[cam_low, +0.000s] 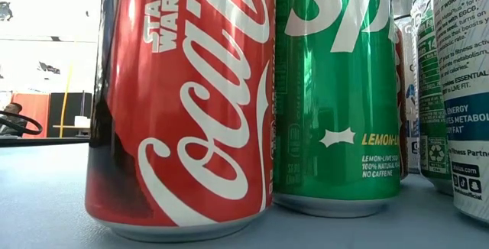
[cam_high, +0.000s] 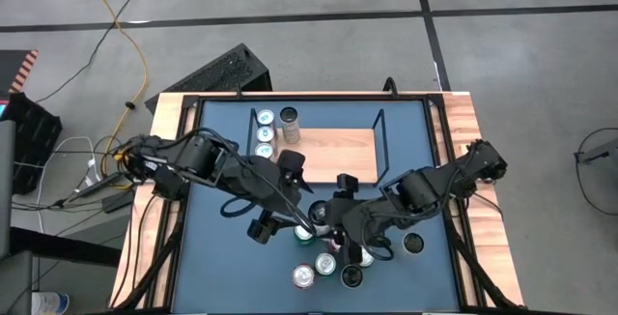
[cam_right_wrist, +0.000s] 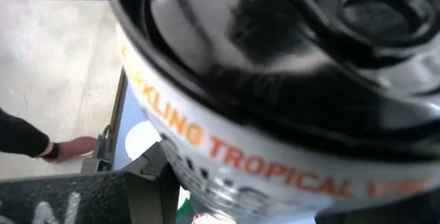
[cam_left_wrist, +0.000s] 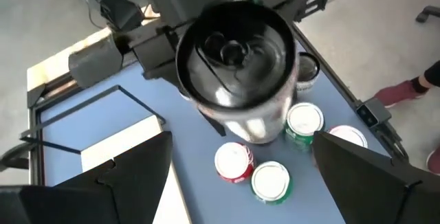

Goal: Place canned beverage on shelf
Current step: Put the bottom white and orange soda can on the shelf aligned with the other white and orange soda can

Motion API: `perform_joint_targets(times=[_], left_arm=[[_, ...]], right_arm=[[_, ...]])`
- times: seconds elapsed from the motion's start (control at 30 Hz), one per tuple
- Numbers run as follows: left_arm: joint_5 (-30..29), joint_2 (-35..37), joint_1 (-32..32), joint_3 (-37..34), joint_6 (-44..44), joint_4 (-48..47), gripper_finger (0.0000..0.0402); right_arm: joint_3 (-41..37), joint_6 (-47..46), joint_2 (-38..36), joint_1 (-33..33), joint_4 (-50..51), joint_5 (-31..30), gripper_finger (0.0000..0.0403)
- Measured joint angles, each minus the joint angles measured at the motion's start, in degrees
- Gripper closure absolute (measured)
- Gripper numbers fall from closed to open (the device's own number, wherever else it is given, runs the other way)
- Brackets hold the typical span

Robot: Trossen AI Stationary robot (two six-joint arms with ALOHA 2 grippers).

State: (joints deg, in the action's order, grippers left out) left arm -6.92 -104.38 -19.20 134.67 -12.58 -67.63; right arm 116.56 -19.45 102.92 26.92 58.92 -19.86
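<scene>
The right tool point(cam_high: 323, 223) pinched a black-topped can point(cam_left_wrist: 237, 66) with orange "TROPICAL" lettering, near the centre of the high view and just below the shelf point(cam_high: 338, 151), not on it. The left tool point(cam_left_wrist: 240, 148) faced that can with its fingers point(cam_left_wrist: 103, 183) spread wide and nothing between them. Other cans point(cam_high: 266, 133) stood at the shelf's left end, and loose cans point(cam_high: 325, 264) were clustered at the lower centre of the blue table point(cam_high: 232, 267).

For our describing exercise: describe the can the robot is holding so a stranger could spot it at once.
On the blue table, find the cluster of cans. The right gripper holds one can above them: black-topped, with orange lettering, the only one lifted.
</scene>
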Motion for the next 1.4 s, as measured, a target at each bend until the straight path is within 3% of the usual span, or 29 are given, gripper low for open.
perform_joint_targets(times=[0.2,0.53,1.4], left_arm=[[0.0,0.0,0.34,0.0,0.31,-0.59,0.0065],[1.55,-0.5,1.31,0.0,2.66,-1.4,0.0065],[5.57,-2.62,2.1,0.0,4.3,0.26,0.0065]], right_arm=[[-0.01,-1.17,1.27,-1.81,-0.17,5.92,0.018],[0.01,-2.04,3.22,-3.08,1.25,9.55,0.0179],[0.01,-1.04,3.31,-4.59,0.68,9.49,0.0179]])
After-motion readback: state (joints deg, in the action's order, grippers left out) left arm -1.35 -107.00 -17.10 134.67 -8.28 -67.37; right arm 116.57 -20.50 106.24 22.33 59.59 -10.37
